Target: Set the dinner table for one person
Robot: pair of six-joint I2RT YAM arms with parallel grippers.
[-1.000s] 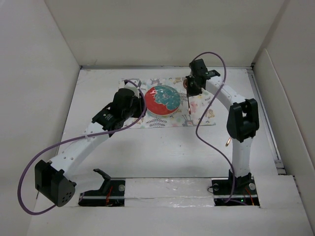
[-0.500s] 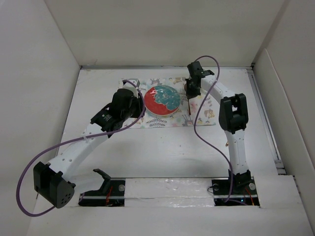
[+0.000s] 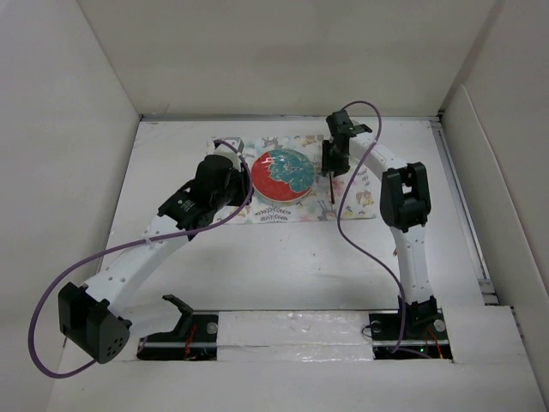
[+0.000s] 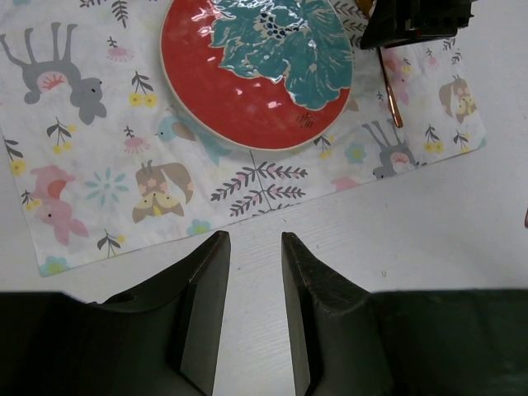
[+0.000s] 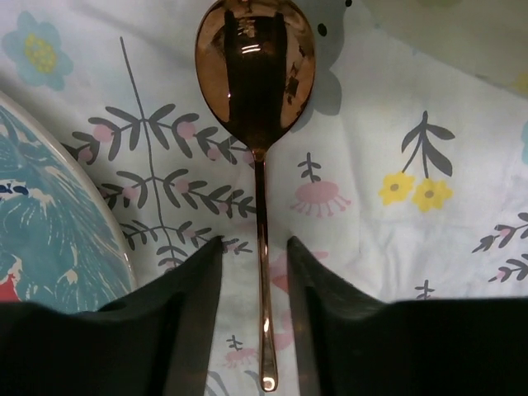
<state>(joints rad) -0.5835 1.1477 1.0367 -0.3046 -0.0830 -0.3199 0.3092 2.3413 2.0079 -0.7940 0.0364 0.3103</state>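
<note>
Newly spread, right end effector (image 5: 254,247) straddles one spoon (image 5: 256,74) on one mat (image 4: 107,181) beside one plate (image 3: 281,174); left end effector (image 4: 254,247) spread too.

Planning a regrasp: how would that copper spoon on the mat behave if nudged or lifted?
The spoon looks mirror-polished, so probably slippery. Its thin handle likely stays stiff but may pivot when pushed. The mat could bunch underneath.

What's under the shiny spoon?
The spoon lies on the cloth mat, over its printed leaves and flowers. The mat covers the table there, so that part of the table cannot be seen.
</note>
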